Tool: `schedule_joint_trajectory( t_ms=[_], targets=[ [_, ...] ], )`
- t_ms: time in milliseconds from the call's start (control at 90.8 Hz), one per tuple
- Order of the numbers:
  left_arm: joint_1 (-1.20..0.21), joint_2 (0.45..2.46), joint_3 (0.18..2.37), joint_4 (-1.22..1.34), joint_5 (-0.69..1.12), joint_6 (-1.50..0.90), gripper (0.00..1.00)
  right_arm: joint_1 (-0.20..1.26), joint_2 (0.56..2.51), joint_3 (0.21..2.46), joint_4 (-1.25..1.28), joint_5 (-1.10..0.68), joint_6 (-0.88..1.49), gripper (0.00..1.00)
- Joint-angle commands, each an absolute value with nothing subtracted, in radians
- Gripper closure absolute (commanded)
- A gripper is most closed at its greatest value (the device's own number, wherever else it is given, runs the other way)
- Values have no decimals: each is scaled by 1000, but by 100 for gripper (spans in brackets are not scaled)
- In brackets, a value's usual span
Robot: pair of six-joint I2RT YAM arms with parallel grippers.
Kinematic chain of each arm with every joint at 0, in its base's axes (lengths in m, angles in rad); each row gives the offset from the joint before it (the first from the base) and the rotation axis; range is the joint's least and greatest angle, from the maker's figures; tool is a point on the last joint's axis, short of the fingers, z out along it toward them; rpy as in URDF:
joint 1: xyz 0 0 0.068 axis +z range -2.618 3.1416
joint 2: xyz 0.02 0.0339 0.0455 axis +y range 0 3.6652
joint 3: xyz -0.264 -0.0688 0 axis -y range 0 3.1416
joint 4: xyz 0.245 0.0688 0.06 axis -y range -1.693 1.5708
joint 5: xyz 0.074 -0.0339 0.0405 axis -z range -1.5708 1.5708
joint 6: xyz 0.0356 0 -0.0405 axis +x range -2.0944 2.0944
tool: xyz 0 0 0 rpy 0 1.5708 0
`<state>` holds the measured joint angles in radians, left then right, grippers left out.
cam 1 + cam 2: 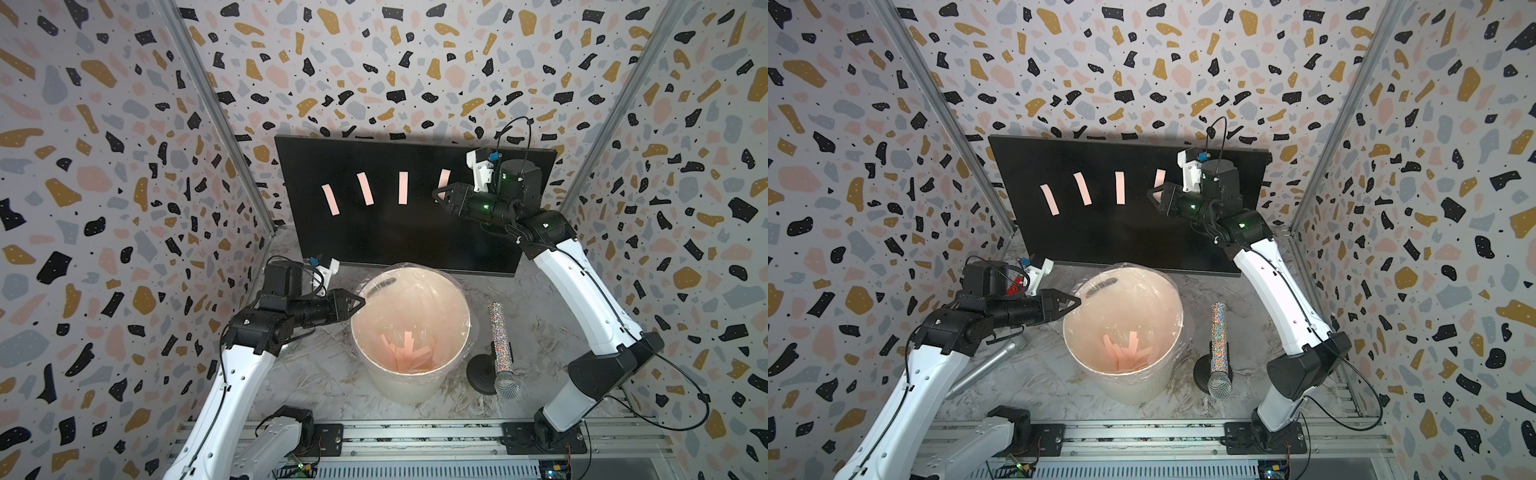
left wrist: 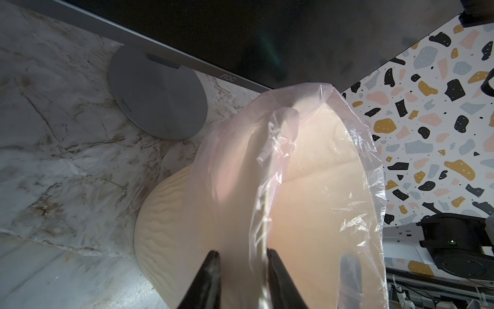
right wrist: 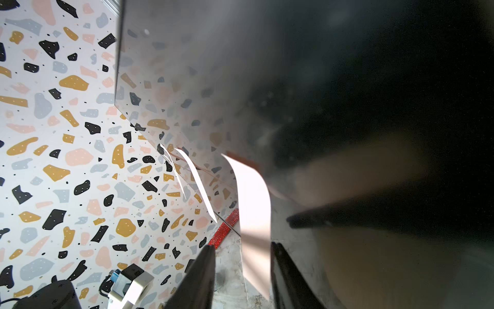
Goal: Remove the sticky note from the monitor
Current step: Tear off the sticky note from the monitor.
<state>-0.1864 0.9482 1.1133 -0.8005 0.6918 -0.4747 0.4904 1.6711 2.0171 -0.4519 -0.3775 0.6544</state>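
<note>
The monitor (image 1: 395,237) stands at the back with several pink sticky notes on its screen. My right gripper (image 1: 435,194) (image 1: 1150,193) is at the rightmost sticky note (image 1: 444,176) (image 1: 1159,176). In the right wrist view this note (image 3: 254,203) curls off the glass and hangs between the fingers of the gripper (image 3: 243,244), against one finger, with a gap to the other. My left gripper (image 1: 361,302) (image 2: 242,255) is low at the white bucket's rim (image 1: 469,324), fingers apart on either side of the rim and its plastic liner.
Three more notes (image 1: 331,199) (image 1: 365,188) (image 1: 402,188) are stuck to the screen. Pink strips (image 1: 409,353) lie in the bucket. A glitter microphone (image 1: 500,345) stands to the bucket's right and a silver one (image 1: 988,365) lies under my left arm. The monitor's round base (image 2: 157,96) is near the bucket.
</note>
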Motion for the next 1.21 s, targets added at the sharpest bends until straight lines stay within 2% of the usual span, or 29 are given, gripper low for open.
schedule_joint_trajectory(
  t_ms=[0,363,474,1200],
  targets=[
    [-190,960,1104,-796,702,-460,70,485,1680,2032,-424,-376,675,66],
    [-189,962,1106,-796,707,-458,70,485,1674,2030,-424,-386,674,94],
    [-190,961,1107,-796,707,-459,70,485,1668,2026,-423,-387,670,100],
    [-189,962,1114,-803,699,-460,70,485,1608,1955,-426,-420,678,100]
  ],
)
